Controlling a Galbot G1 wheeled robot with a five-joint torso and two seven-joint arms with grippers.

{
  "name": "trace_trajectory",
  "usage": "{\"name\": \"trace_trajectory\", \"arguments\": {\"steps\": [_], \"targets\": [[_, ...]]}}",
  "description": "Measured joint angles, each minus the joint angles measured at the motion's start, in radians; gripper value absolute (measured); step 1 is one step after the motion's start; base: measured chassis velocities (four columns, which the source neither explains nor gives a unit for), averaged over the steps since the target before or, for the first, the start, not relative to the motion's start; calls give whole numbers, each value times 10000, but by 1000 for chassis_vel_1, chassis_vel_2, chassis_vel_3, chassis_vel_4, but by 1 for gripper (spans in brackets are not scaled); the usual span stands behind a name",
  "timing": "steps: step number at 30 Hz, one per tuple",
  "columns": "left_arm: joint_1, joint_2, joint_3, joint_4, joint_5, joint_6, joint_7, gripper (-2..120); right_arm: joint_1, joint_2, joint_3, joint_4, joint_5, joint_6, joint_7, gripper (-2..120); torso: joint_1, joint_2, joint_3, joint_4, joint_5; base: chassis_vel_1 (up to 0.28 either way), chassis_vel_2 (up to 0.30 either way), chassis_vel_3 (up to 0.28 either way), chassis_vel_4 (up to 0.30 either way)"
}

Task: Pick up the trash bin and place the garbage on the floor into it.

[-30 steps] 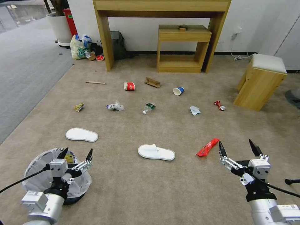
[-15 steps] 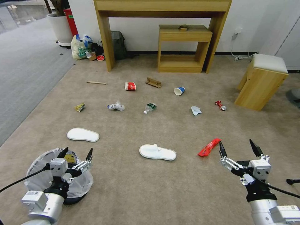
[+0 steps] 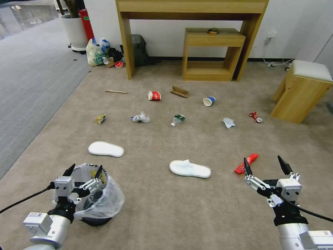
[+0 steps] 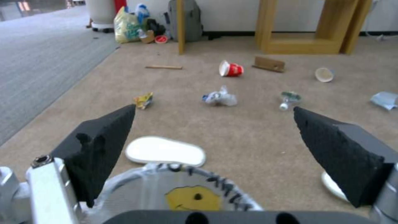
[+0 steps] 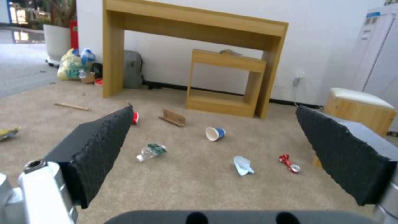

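Note:
The trash bin (image 3: 100, 203), black with a crinkly whitish bag, stands on the beige floor (image 3: 166, 211) at the near left. My left gripper (image 3: 85, 169) hovers open over its near rim (image 4: 186, 186), holding nothing. At the near right my right gripper (image 3: 262, 160) is open above bare carpet, just short of a red wrapper (image 3: 246, 163). Garbage lies ahead: two white slippers (image 3: 105, 149) (image 3: 190, 168), a red cup (image 3: 154, 95), a blue cup (image 3: 208, 101), a crushed bottle (image 3: 177, 119), a can (image 3: 255, 117) and crumpled paper (image 3: 228, 122).
A wooden desk (image 3: 192, 7) with a small shelf unit (image 3: 211, 55) stands against the far wall. A padded wooden stool (image 3: 305, 90) is at the right. Bags and a planter (image 3: 74, 31) sit at the far left, beside grey ribbed carpet (image 3: 31, 83).
The whole picture has slid to the right, so the camera has turned. The bin now sits further right under my left gripper and looks more upright. Both grippers stay open.

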Motion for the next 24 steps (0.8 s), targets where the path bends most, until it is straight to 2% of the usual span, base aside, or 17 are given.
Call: {"name": "trace_trajectory", "arguments": {"steps": [6, 8, 10, 12, 13, 15, 16, 17, 20, 24], "targets": [[-283, 483, -330, 266, -281, 559, 54, 100, 7, -8, -41, 12, 267, -182, 290, 100, 1, 0, 1, 1, 5, 6, 12, -2, -7], [-633, 1052, -834, 535, -548, 1253, 289, 100, 11, -18, -13, 23, 283, -343, 339, 100, 0, 0, 1, 0, 4, 0, 0, 0, 0], [-703, 1208, -956, 610, -629, 1445, 349, 100, 11, -17, -12, 23, 284, -369, 343, 100, 0, 0, 1, -2, 4, 0, 0, 0, 0], [-952, 1940, -1401, 908, -1302, 2792, 526, 100, 14, -12, -53, 11, 444, -392, 323, 100, 0, 0, 1, 0, -1, 0, 0, 0, 0], [-952, 1940, -1401, 908, -1302, 2792, 526, 100, 14, -12, -53, 11, 444, -392, 323, 100, 0, 0, 1, 0, -1, 0, 0, 0, 0], [-1086, 2369, -1656, 1137, -1691, 3840, 654, 100, 6, -15, -117, 12, 835, -527, 307, 100, 0, 0, 0, 0, 1, 0, 0, 0, 0], [-1086, 2369, -1656, 1137, -1691, 3840, 654, 100, 6, -15, -117, 12, 835, -527, 307, 100, 0, 0, 0, 0, 1, 0, 0, 0, 0], [-1159, 2668, -1761, 1382, -1791, 4338, 811, 100, 6, -17, -137, 13, 1061, -674, 295, 100, 0, 0, 1, -1, 1, 0, 0, 0, 0], [-1270, 3041, -1794, 1727, -1880, 4956, 995, 100, 70, -42, -138, -33, 1164, -810, 286, 100, 0, 0, 1, 1, 0, 0, 0, 0, 0], [-1635, 3332, -1680, 2144, -1796, 5437, 1126, 100, 199, -22, -154, -167, 1216, -847, 383, 100, 0, 0, 1, 0, 1, 0, 0, 0, 0]]}}
